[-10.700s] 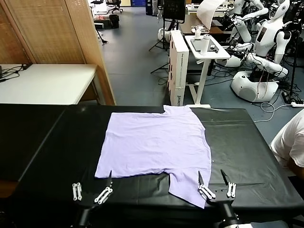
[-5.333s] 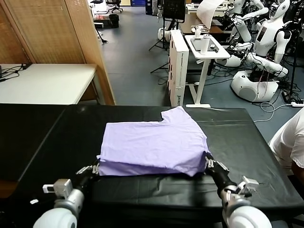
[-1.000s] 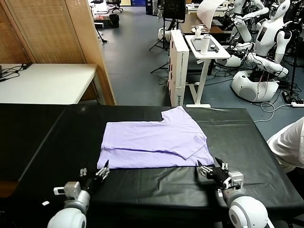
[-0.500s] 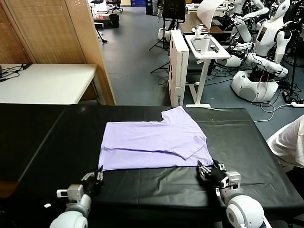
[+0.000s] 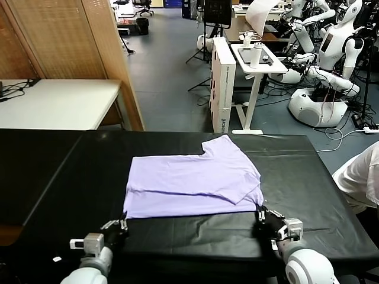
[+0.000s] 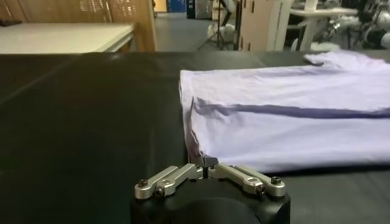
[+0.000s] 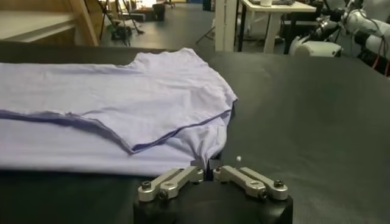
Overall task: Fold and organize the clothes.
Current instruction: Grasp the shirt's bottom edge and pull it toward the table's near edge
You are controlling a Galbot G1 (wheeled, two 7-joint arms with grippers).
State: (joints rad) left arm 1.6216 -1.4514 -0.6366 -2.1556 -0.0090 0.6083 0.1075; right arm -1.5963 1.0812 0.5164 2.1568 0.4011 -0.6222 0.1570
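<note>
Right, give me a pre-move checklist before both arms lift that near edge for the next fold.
1. Left tool shut on the T-shirt's near left corner: ok.
2. Right tool shut on the near right corner: ok.
3. Both tools level along the near edge: ok.
4. First fold lying flat: not ok, upper layer's edge runs slanted.
5. Black table bare beyond the shirt: ok.
6. How many layers each tool holds: cannot tell.
</note>
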